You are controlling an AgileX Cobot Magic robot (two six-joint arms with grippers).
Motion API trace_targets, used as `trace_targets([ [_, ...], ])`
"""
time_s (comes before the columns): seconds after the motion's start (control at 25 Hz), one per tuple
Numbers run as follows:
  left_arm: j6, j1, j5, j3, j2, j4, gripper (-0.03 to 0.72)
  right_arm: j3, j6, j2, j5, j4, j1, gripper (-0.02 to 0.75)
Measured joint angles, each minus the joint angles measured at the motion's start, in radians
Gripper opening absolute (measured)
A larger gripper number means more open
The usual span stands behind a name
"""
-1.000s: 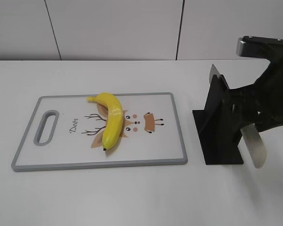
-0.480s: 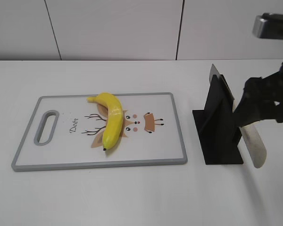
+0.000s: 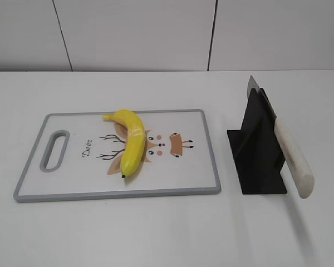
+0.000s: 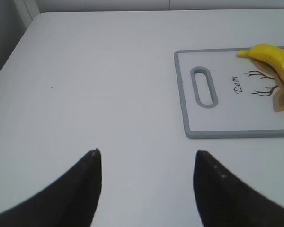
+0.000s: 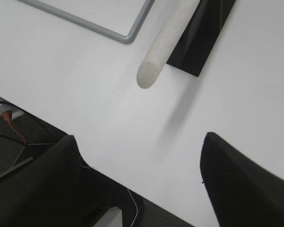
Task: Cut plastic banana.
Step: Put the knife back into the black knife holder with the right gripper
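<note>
Banana [image 3: 132,144]: glossy bright yellow, curved, whole, short stem toward the table's far edge, small dark tip toward the near edge. It lies mid-table on the board [image 3: 200,178], over the printed deer. Left gripper [image 4: 146,163] spread wide, empty; right gripper [image 5: 139,156] likewise. Knife [image 3: 292,158] rests in the stand [image 3: 256,147], toward the right edge.

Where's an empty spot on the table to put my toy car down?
Bare table stretches in front of the cutting board and left of it, toward the left end effector. The strip between board and black knife stand is narrow. The plastic banana fills the board's middle.
</note>
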Motion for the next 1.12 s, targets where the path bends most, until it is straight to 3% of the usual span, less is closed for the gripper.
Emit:
trace_targets([
  [0.36,0.0,0.0,0.0,0.0,0.0,0.0,0.58,0.094,-0.011,-0.466,0.046,-0.033,0.0,0.588],
  [0.68,0.0,0.0,0.0,0.0,0.0,-0.001,0.58,0.096,-0.012,-0.604,0.055,-0.017,-0.014,0.587],
  [0.76,0.0,0.0,0.0,0.0,0.0,0.0,0.58,0.096,-0.012,-0.604,0.055,-0.003,-0.058,0.587],
  [0.96,0.0,0.0,0.0,0.0,0.0,0.0,0.58,0.096,-0.013,-0.604,0.055,0.017,-0.26,0.585],
  [1.12,0.0,0.0,0.0,0.0,0.0,0.0,0.58,0.096,-0.013,-0.604,0.055,0.034,-0.321,0.585],
])
